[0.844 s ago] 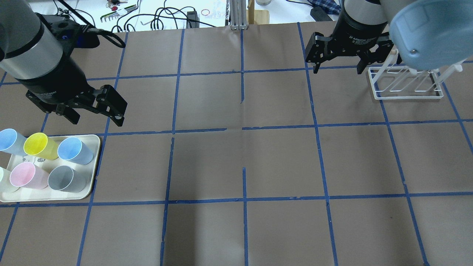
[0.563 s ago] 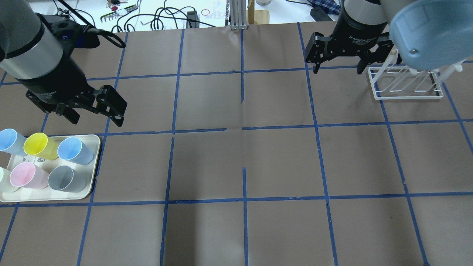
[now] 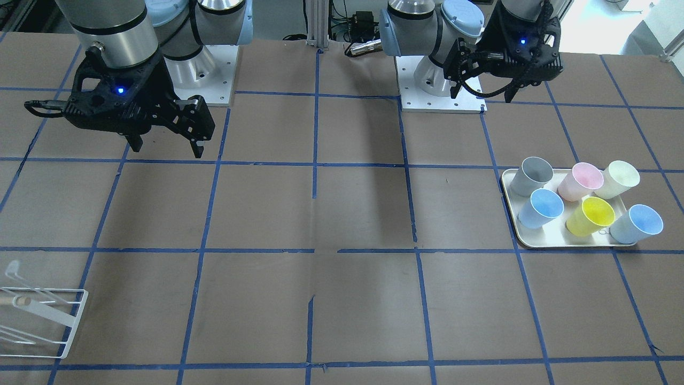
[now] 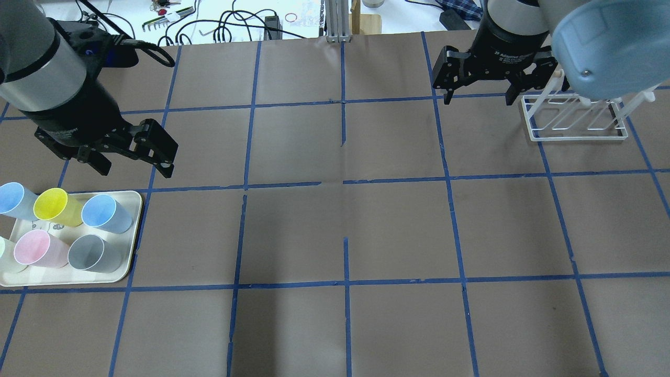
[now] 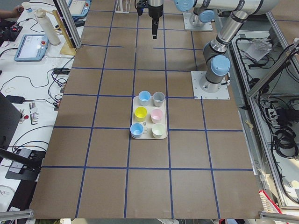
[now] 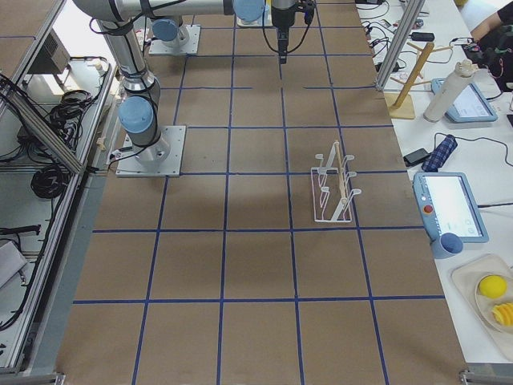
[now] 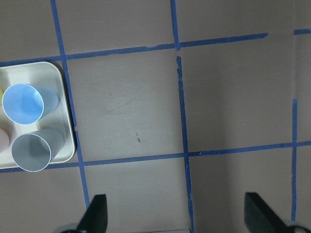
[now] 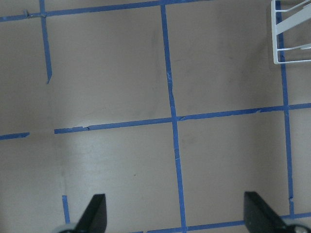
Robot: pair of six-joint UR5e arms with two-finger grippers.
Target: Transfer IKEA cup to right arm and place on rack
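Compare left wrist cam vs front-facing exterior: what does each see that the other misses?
Only left wrist: a straight-down look between the left gripper's wide-open fingertips, with bare table under them. Only front-facing: the IKEA cup in the tray's robot-side row, the yellow cup, the rack at the opposite table end, and the right gripper. Both: the tray corner with the grey cup and the blue cup beside it, upright, nothing gripped.
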